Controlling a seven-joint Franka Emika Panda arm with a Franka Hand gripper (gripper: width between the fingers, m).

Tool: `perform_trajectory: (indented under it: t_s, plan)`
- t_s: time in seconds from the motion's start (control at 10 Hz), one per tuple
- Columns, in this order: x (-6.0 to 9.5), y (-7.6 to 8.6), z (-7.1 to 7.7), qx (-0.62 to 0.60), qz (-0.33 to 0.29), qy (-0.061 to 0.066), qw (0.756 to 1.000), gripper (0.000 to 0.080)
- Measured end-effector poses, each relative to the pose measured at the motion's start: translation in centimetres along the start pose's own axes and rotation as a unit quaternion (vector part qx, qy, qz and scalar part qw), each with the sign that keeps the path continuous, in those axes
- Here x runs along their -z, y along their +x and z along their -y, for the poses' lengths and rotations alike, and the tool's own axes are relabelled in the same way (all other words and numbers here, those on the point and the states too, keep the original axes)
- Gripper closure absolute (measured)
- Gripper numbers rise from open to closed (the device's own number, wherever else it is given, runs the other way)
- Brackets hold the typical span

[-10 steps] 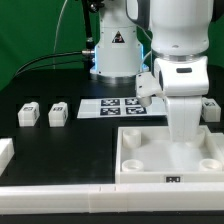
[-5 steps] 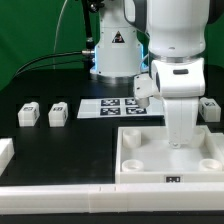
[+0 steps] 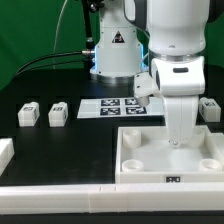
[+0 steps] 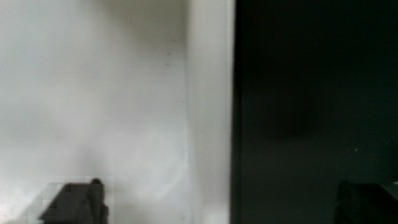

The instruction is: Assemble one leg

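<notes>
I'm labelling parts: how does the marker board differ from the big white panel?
The marker board is thin and covered with several tags; the panel is thick, with round corner sockets and one tag on its front edge. The board lies farther back, the panel nearer the camera. Both are white, flat on the black table.

I see two small white blocks on the black table (image 3: pixel 70 140) at the exterior view's left: outer leg (image 3: pixel 28 114) and inner leg (image 3: pixel 58 114), side by side, not touching, tags on top.

The end effector (image 3: pixel 181 142) now sits slightly lower over the white panel (image 3: pixel 140 152) than a second ago, with almost no drop in the last half second.
</notes>
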State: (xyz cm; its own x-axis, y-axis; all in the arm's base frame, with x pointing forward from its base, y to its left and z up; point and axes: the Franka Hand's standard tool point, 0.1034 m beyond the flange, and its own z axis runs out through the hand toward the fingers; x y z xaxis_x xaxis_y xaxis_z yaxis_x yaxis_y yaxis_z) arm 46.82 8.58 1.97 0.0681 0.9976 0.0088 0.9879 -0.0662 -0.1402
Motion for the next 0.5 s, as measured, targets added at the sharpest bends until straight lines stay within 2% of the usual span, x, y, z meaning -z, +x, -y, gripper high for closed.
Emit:
perform_trajectory:
  t_s: [0.2,0.3,0.4,0.5]
  plan:
    - [1.3,0.0,1.3,-0.013,0.005,-0.006,1.000,0.0151]
    - [2.1,-0.3,2.0,-0.030,0.007,-0.014,0.999,0.0151]
    - [3.0,-0.8,3.0,-0.046,0.009,-0.021,0.999,0.0151]
    - [3.2,-1.4,3.8,-0.058,0.009,-0.026,0.998,0.0151]
